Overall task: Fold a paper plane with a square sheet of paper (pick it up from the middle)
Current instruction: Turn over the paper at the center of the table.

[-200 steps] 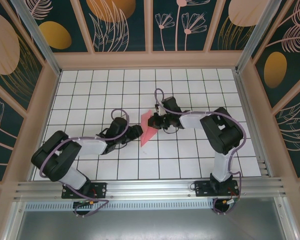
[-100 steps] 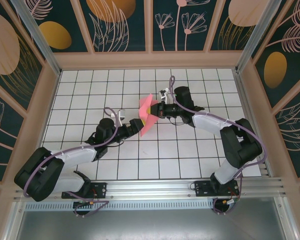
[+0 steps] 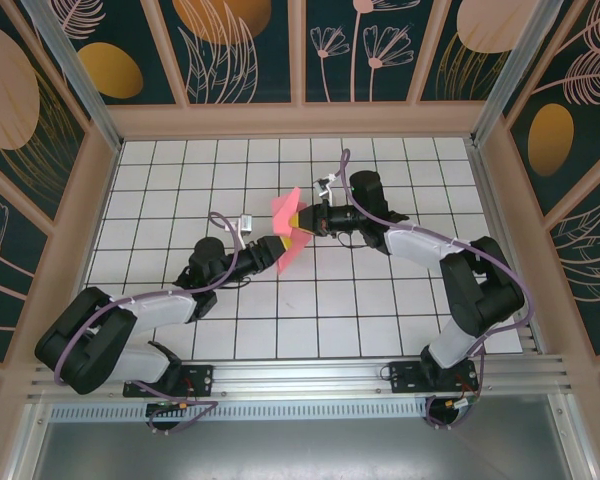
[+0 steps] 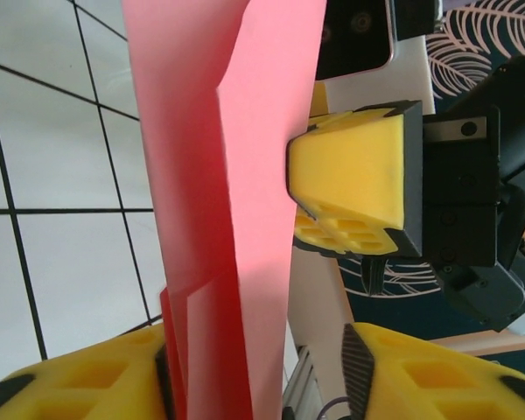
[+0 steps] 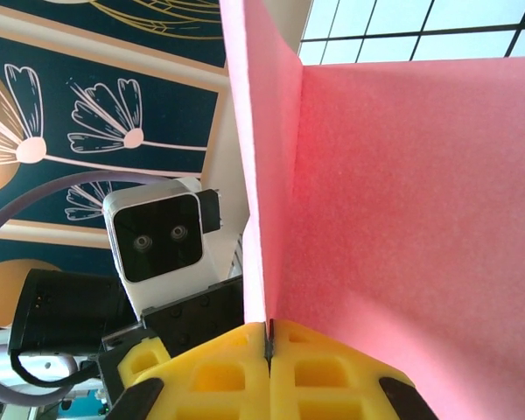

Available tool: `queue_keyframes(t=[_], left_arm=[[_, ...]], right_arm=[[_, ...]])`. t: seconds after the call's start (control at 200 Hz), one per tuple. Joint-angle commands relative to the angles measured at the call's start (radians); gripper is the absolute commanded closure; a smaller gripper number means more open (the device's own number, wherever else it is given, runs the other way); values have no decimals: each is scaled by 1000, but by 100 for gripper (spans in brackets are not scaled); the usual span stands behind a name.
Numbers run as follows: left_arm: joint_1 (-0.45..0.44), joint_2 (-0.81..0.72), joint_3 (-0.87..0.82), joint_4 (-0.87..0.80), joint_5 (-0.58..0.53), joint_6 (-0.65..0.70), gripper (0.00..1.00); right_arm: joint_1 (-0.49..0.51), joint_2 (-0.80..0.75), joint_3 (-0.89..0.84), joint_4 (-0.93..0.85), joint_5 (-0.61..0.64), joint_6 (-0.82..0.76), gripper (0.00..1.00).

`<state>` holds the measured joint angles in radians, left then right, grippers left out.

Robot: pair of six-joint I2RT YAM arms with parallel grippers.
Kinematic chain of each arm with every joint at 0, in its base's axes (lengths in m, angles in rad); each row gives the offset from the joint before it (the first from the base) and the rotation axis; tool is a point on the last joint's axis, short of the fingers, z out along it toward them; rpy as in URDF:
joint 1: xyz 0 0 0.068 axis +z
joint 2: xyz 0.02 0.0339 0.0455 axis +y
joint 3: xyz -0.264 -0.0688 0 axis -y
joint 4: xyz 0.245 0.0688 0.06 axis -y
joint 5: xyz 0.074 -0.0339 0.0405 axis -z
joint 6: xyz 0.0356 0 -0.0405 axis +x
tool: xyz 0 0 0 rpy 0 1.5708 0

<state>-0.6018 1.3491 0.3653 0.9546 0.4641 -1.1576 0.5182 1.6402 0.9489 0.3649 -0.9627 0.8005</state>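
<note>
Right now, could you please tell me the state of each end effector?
Left end effector: open, straddling the pink paper.
Right end effector: shut on the pink paper.

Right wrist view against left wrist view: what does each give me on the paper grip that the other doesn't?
Right wrist: the right claw is shut, with the pink paper pinched in the seam between its pads and the sheet rising from there in an angled fold. Left wrist: the left claw has its jaws apart. The paper runs down between them against one finger, with a gap at the other. Both: the same folded sheet, upright between the two claws.
</note>
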Motion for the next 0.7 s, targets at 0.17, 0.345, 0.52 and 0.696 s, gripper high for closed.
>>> queue_keyframes(t=[0.17, 0.345, 0.52, 0.696], left_arm=[[7, -4, -6, 41, -18, 25, 79], [7, -34, 1, -38, -41, 72, 92], [8, -119, 58, -372, -159, 212, 93], [6, -168, 196, -854, -429, 398, 92]], right_arm=[[-18, -22, -15, 4, -12, -16, 96], [-26, -63, -10, -146, 102, -109, 73], [-32, -161, -30, -329, 326, -210, 49], [-31, -283, -114, -389, 514, -258, 31]])
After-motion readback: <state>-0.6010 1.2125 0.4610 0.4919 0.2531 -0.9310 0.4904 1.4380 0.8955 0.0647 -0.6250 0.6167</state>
